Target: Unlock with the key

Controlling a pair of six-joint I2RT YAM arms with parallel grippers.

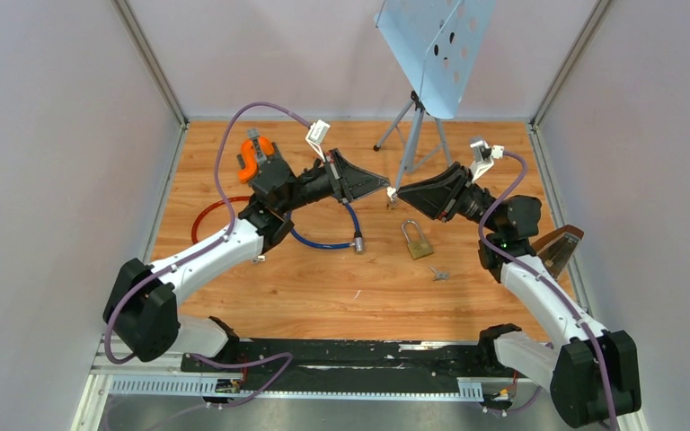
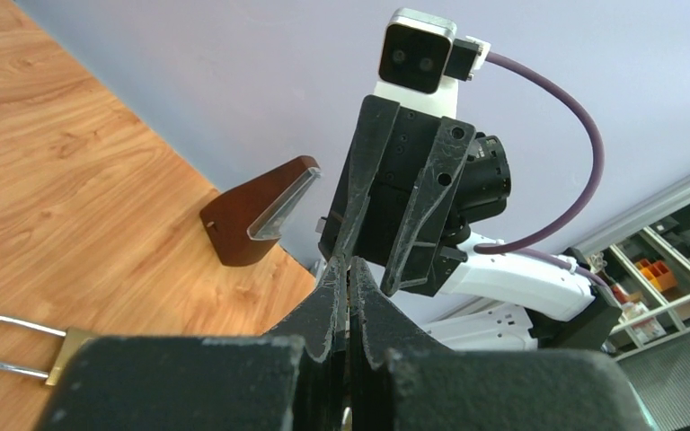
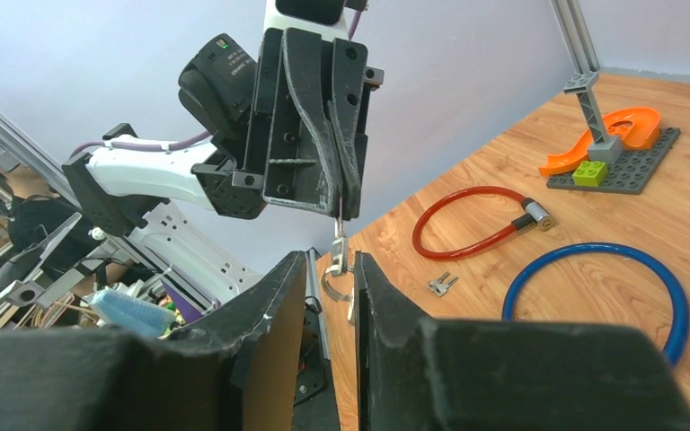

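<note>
Padlock [image 1: 418, 241] lies flat on the desk [image 1: 323, 301], shackle pointing away from the arm bases. Both end effectors meet tip to tip in the air just beyond the padlock. Left end effector [image 3: 346, 206] is pinched fully closed on a small key [image 3: 340, 241], which hangs down from its tips. Right end effector [image 3: 332, 269] is narrow, its jaws either side of that key with a slim gap; can't tell if they touch it. Spare keys [image 1: 439, 273] lie just beside the padlock, on the arm-base side.

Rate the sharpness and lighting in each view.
Top external: even light, sharp, faint shadows on the table. Left wrist: the near left tool is dark and soft, the padlock sharp. Right wrist: the right tool looms dark; blue cable sharp.
</note>
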